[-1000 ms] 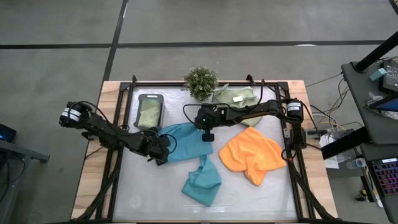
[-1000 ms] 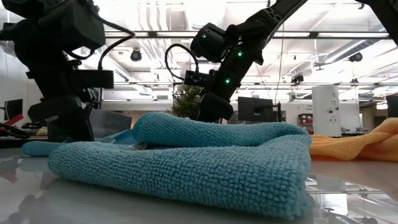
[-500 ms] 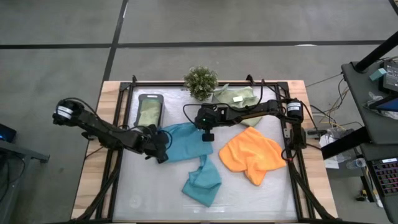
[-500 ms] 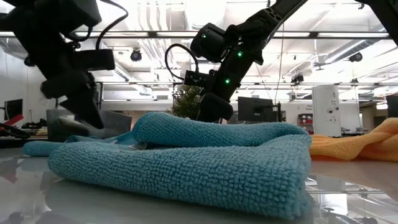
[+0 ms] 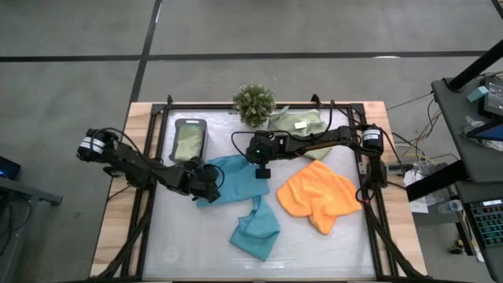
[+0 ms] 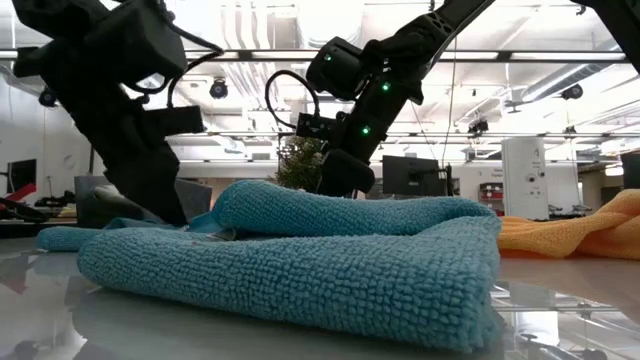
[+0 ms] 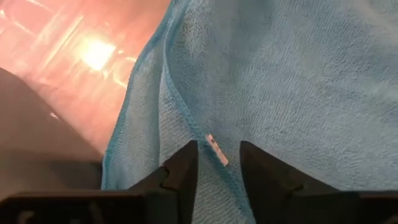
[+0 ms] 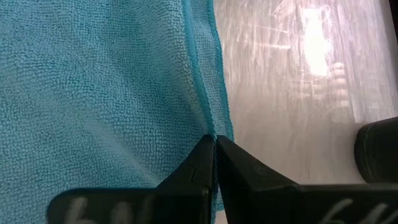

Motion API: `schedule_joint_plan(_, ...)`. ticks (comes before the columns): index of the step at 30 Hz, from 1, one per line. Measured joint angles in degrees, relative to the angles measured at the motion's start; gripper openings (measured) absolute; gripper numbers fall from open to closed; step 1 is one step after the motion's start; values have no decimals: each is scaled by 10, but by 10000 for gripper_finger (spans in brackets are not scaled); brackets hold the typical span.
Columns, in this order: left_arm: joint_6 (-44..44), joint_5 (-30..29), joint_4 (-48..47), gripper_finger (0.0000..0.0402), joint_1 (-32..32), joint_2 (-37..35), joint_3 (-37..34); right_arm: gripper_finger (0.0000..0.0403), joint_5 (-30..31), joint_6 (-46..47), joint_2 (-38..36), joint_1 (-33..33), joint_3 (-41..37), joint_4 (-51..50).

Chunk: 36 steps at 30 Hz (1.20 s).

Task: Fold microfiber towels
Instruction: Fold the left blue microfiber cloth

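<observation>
Left gripper [image 5: 206, 189] is down at the left edge of the spread teal towel [image 5: 234, 179], its fingers [image 7: 180, 171] parted with a stitched hem and a tiny white tag [image 7: 217, 150] between them; no writing readable on that tag. Right gripper [image 5: 262, 170] sits on the same towel's opposite edge, fingers [image 8: 189, 171] pressed together, pinching the hem. Rest of the teal towel [image 5: 256, 229] lies crumpled nearer the front, orange towel [image 5: 318, 196] to its right, sage-green towel [image 5: 296, 122] at the back beside the plant [image 5: 254, 102].

The left gripper [image 7: 219, 163] sits low with its fingers slightly parted. The right gripper [image 8: 215, 155] reaches in from the right side, fingers pressed together
</observation>
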Motion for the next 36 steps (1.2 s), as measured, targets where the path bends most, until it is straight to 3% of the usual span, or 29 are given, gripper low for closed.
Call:
schedule_joint_plan(6,2,0,-9,143,0,8,-1,9,-3,0,0,0,0,2)
schedule_joint_plan(21,-19,2,-187,146,0,-7,37,9,-3,0,0,0,-2,2)
schedule_joint_plan(32,1,30,-191,144,0,-8,41,9,-3,0,0,0,-2,2)
schedule_joint_plan(36,15,37,-174,119,0,-8,40,9,-3,0,0,0,-2,2)
